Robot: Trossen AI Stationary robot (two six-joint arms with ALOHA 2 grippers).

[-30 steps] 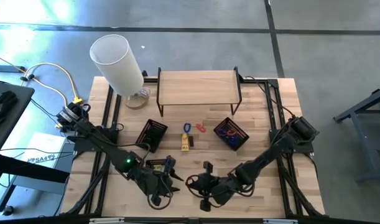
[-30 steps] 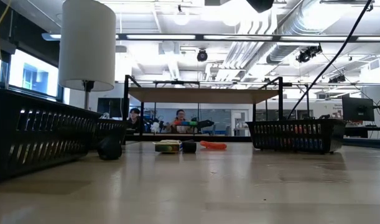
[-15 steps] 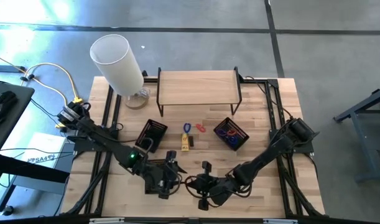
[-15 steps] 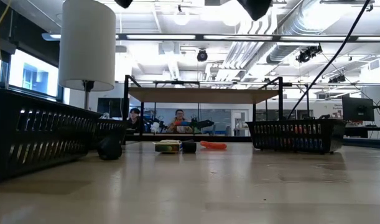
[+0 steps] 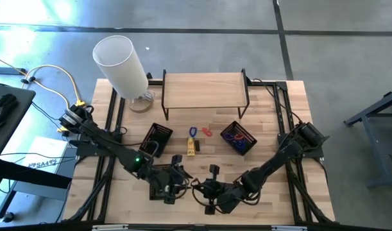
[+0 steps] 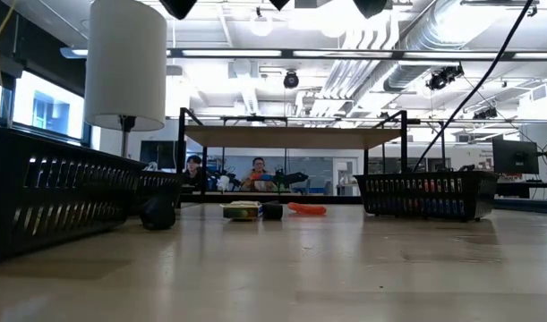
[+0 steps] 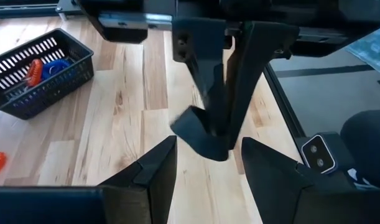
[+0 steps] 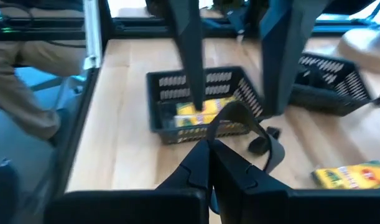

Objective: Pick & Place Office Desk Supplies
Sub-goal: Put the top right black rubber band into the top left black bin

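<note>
Three black mesh baskets sit on the desk. The right basket holds blue and red loop bands; exact count not readable. The left basket stands just left of centre. The near basket, close to the front edge, holds at least one yellow packet.

Loose items at desk centre, between the left and right baskets: one yellow packet, one blue band, one red band. One small dark clip-like piece lies on the wood just beside the near basket.

One wooden shelf riser stands at the back. One white lamp stands at the back left corner.

Left claw: over the front of the desk, near the centre, fingers spread apart, nothing between them. It faces the right claw at close range; whether the two touch cannot be confirmed.

Right claw: over the front of the desk, just right of the left claw. Fingers pressed together on a dark curved strip, possibly a band, that arcs up from the tips.
</note>
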